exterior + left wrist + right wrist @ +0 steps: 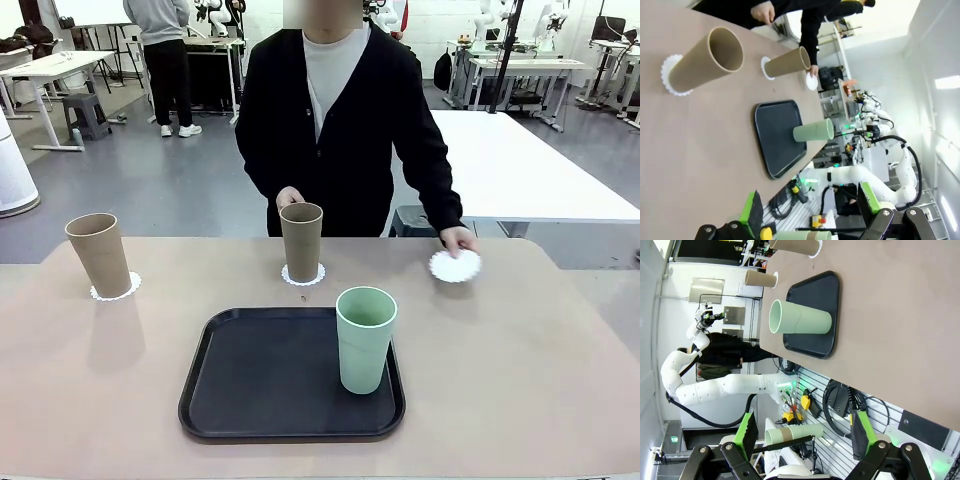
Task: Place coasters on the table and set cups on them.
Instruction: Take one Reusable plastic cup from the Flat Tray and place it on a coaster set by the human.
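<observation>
**Front view.** Desk (520,380), beige. Left tan cup (100,255) stands upright on the left coaster (118,289). Middle tan cup (301,242) stands upright on the middle coaster (303,277), near the far edge. Black tray (260,385) lies at centre front, with the mint cup (366,340) upright in its right half. Third coaster (455,267) is tilted just above the desk at far right, a person's hand (458,238) holding its far rim. The other hand (289,196) is just behind the middle tan cup.

**Left wrist view.** Left fingers (751,214) stand apart, well away from the cups. Both tan cups sit on their coasters and the mint cup on the black tray.

**Right wrist view.** Right fingers (748,432) stand apart. The mint cup is on the black tray, well ahead.
</observation>
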Robot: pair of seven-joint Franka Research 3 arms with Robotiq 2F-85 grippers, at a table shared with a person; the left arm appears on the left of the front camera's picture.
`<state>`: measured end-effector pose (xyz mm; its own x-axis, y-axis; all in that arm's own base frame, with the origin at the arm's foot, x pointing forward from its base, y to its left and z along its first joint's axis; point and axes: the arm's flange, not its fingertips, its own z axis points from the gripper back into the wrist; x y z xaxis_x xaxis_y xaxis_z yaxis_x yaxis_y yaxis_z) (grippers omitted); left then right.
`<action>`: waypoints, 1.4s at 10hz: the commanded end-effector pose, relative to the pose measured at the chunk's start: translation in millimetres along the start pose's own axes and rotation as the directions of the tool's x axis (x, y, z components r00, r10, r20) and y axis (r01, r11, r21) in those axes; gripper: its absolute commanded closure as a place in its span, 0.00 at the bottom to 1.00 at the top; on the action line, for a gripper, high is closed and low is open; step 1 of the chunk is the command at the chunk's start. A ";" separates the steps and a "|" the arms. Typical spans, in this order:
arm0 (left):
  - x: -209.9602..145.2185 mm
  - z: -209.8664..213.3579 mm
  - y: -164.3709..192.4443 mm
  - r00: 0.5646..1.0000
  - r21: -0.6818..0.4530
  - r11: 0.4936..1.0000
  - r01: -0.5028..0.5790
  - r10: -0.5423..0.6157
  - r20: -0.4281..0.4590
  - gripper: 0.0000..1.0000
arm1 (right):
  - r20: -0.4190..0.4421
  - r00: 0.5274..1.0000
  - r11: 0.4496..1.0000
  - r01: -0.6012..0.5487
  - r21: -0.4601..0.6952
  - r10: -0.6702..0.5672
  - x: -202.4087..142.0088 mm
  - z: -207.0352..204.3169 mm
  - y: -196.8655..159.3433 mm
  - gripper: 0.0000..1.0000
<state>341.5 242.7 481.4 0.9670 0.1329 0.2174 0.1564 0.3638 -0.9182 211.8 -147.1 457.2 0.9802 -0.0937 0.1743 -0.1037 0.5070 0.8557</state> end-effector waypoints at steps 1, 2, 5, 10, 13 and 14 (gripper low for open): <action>0.2 1.2 -1.4 1.000 -0.013 1.000 0.006 -0.006 0.014 0.00 | 0.012 1.000 1.000 -0.017 0.024 0.017 1.0 -1.6 -0.4 0.00; 0.2 1.2 -1.4 1.000 -0.013 1.000 0.006 -0.006 0.014 0.00 | 0.012 1.000 1.000 -0.017 0.024 0.017 1.0 -1.6 -0.4 0.00; 0.2 1.2 -1.4 1.000 -0.013 1.000 0.006 -0.006 0.014 0.00 | 0.012 1.000 1.000 -0.017 0.024 0.017 1.0 -1.6 -0.4 0.00; 0.2 1.2 -1.4 1.000 -0.013 1.000 0.006 -0.006 0.014 0.00 | -0.139 0.990 0.899 -0.088 -0.429 0.031 131.8 7.0 56.6 0.00; 0.2 1.2 -1.4 1.000 -0.013 1.000 0.006 -0.006 0.014 0.00 | -0.299 0.889 0.790 -0.450 -0.417 0.348 162.6 -60.0 110.2 0.00; 0.2 1.2 -1.4 1.000 -0.013 1.000 0.006 -0.006 0.014 0.00 | -0.364 0.805 0.694 -0.590 -0.413 0.468 153.9 -90.2 118.3 0.00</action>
<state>341.7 242.4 481.5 0.9669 0.1329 0.2179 0.1571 0.3627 -0.9186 378.3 -38.4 562.5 0.8843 0.3691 0.2861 -0.4566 0.8119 0.3638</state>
